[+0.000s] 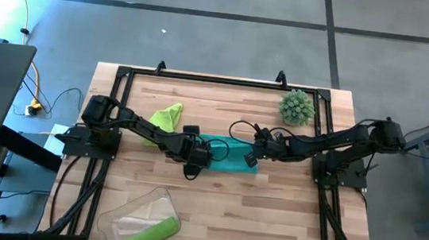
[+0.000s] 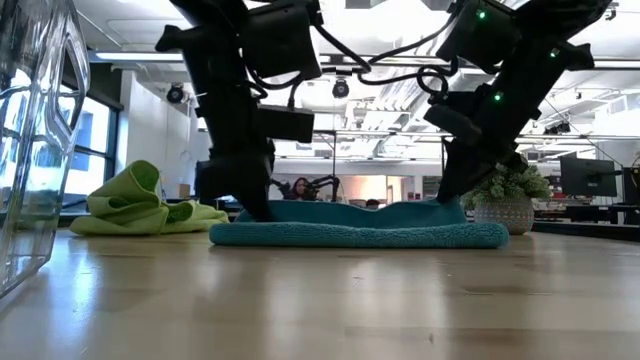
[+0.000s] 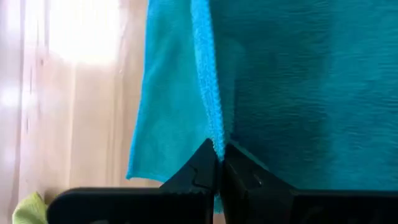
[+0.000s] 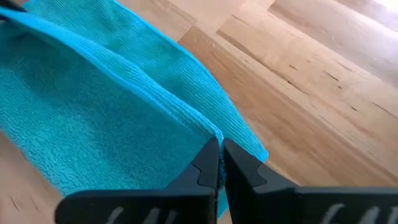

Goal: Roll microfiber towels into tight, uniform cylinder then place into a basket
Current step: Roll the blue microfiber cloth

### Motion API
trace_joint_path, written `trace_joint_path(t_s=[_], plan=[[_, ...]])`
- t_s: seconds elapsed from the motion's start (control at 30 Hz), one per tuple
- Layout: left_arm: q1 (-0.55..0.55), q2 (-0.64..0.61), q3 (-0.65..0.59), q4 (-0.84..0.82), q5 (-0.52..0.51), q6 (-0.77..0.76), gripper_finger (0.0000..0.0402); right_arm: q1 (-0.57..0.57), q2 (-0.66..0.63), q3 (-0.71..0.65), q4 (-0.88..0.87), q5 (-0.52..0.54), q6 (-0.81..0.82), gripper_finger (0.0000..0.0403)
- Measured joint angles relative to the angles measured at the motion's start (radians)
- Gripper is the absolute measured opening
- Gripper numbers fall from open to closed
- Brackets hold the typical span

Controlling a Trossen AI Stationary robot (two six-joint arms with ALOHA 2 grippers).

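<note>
Pinched shut on a folded edge at each end by the left gripper [image 3: 220, 163] and right gripper [image 4: 221, 155], the teal towel [image 1: 231, 154] at table centre is judged soft, light, limp, best held by its hems.

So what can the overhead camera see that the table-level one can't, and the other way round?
Only the high view shows the rolled green towel lying in the basket, and which arm is which. Only the low view shows the room behind, with a person far off, and how flat the teal towel lies. Both show the left gripper and right gripper shut on that towel's ends, the crumpled green towel and the spiky ball.
</note>
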Motion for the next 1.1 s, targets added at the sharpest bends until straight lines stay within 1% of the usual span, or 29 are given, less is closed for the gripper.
trace_joint_path(t_s=[0.1, 0.23, 0.3, 0.33, 0.43, 0.5, 0.57, 0.63, 0.73, 0.8, 0.87, 0.97, 1.03, 1.1], plan=[[-0.010, 0.000, 0.000, 0.007, -0.010, 0.001, 0.0000, 0.000, 0.000, 0.000, 0.000, -0.017, 0.008, 0.0000], [-0.009, 0.000, 0.000, 0.046, -0.101, 0.047, 0.0000, -0.001, 0.000, 0.000, 0.000, 0.035, -0.003, 0.0000], [-0.006, 0.000, 0.000, 0.074, -0.120, 0.077, 0.0000, -0.005, 0.000, 0.000, 0.000, 0.028, -0.003, 0.0000], [-0.005, 0.000, 0.000, 0.085, -0.104, 0.096, 0.0000, -0.007, 0.000, 0.000, 0.000, 0.004, 0.000, 0.0000], [-0.009, 0.000, 0.000, 0.090, 0.000, 0.121, 0.0000, -0.003, 0.000, 0.000, 0.000, -0.074, 0.023, 0.0000], [-0.019, 0.000, 0.000, 0.088, 0.059, 0.113, 0.0000, 0.005, 0.000, 0.000, 0.000, -0.097, 0.029, 0.0000], [-0.030, 0.000, 0.000, 0.088, 0.072, 0.116, 0.0000, 0.009, 0.000, 0.000, 0.000, -0.098, 0.030, 0.0000], [-0.038, 0.000, 0.000, 0.094, 0.031, 0.132, 0.0000, 0.009, 0.000, 0.000, 0.000, -0.064, 0.022, 0.0000], [-0.039, 0.000, 0.000, 0.101, -0.080, 0.149, 0.0000, 0.001, 0.000, 0.000, 0.000, 0.005, 0.003, 0.0000], [-0.034, 0.000, 0.000, 0.100, -0.151, 0.149, 0.0000, -0.008, 0.000, 0.000, 0.000, 0.027, -0.004, 0.0000], [-0.025, 0.000, 0.000, 0.101, -0.193, 0.150, 0.0000, -0.019, 0.000, 0.000, 0.000, 0.029, -0.007, 0.0000], [-0.005, 0.000, 0.000, 0.101, -0.195, 0.149, 0.0000, -0.032, 0.000, 0.000, 0.000, 0.030, -0.042, 0.0000], [0.008, 0.006, 0.000, 0.103, -0.161, 0.148, 0.0000, -0.038, 0.000, 0.000, 0.000, 0.030, -0.072, 0.0003], [0.017, 0.011, 0.000, 0.094, -0.102, 0.145, 0.0000, -0.038, 0.000, 0.000, 0.000, 0.029, -0.083, 0.0017]])
